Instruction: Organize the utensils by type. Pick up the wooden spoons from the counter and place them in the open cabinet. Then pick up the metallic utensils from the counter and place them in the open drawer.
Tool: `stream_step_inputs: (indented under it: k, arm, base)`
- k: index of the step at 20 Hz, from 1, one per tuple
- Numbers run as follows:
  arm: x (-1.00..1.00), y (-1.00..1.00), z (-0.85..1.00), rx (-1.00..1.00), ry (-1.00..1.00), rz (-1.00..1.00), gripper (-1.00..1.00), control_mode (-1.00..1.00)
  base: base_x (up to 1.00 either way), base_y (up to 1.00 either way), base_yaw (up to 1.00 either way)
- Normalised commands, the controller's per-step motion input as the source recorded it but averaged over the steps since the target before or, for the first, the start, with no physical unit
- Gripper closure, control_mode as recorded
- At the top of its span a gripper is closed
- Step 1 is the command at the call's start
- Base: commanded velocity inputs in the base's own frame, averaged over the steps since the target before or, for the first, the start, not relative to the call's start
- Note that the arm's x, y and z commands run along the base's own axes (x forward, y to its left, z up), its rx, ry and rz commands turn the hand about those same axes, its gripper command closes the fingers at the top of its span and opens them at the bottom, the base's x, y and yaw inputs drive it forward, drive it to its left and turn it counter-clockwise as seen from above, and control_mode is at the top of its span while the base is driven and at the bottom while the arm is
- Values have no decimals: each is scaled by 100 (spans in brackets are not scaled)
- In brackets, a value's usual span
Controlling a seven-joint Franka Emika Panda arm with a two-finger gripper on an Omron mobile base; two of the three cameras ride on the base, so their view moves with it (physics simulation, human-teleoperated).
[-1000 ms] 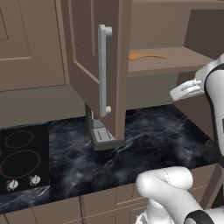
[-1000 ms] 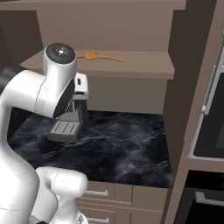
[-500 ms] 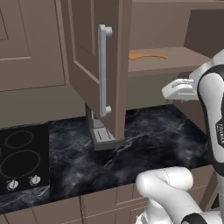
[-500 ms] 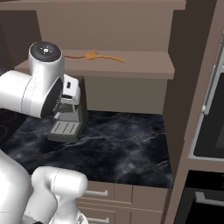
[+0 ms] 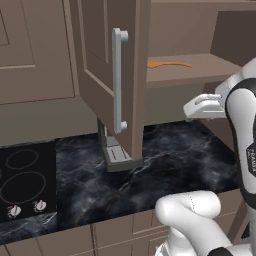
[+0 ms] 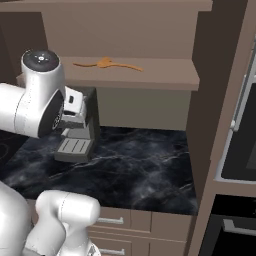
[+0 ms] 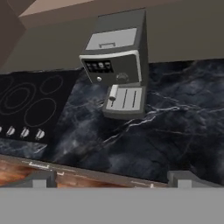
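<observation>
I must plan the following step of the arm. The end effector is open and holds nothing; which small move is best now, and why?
Probably turn the base to search the counter. Wooden spoons already lie on the cabinet shelf, the open end effector is empty, and this stretch of counter holds a coffee machine, not golden utensils.

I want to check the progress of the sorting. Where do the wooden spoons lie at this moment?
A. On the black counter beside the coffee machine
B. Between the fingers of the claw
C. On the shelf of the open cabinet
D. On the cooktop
C: the two spoons lie on the shelf of the open cabinet, crossing or touching each other, well above the counter.
</observation>
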Motion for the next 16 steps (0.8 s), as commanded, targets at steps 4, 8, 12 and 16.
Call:
stream_step_inputs:
  k: [4, 8, 12, 16]
  arm:
    - [-30, 17, -1, -2, 0, -3, -100, -100]
    - [-24, 10, 0, -1, 0, -8, -100, -100]
    - [-19, 6, 0, -1, 0, -7, -100, -100]
    - [-14, 3, 0, -1, 0, -10, -100, -100]
  base:
    - [0, 0, 0]
    - [0, 0, 0]
    - [0, 0, 0]
    - [0, 0, 0]
